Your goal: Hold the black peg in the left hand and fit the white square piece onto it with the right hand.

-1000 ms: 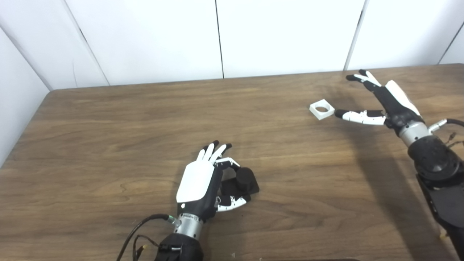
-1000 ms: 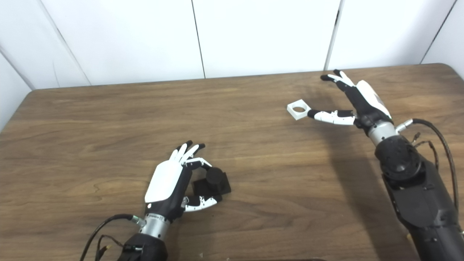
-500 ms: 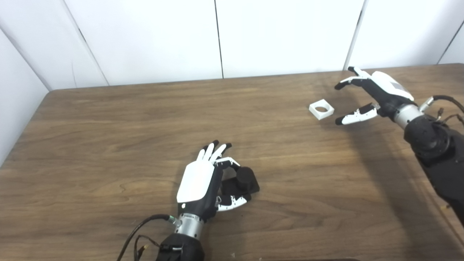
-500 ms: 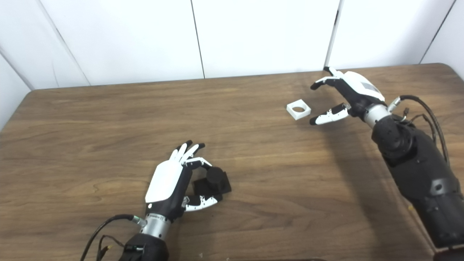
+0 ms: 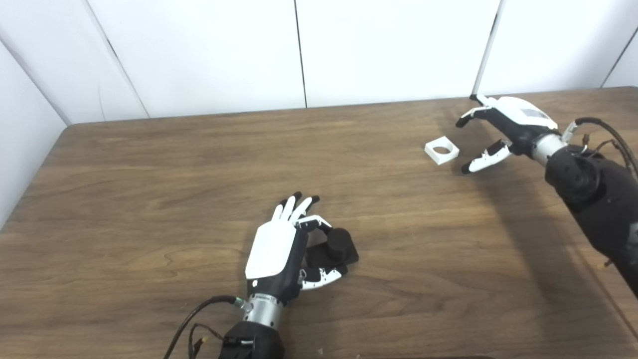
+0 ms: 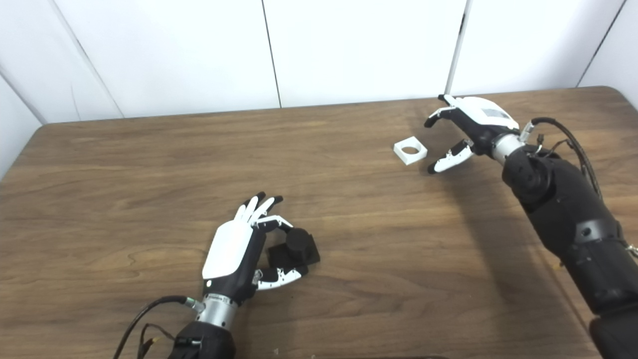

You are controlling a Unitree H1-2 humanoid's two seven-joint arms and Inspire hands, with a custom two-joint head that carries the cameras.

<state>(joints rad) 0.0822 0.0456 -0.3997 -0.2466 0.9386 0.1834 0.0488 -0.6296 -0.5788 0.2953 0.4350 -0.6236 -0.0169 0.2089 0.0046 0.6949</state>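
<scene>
Your left hand, low centre of the frame, cups the black peg on the worktop, fingers loosely around it, steadying it. At upper right, your right hand is spread and empty beside the white square piece, poised to pinch it.

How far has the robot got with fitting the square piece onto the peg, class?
Done: nothing is fitted yet. In hand: the left robot hand is cupped round the peg, which sits on the table; a firm grip cannot be confirmed. The right robot hand is open beside the square piece, not touching it. Left: grasp the piece, carry it over, and seat its hole on the peg.
</scene>
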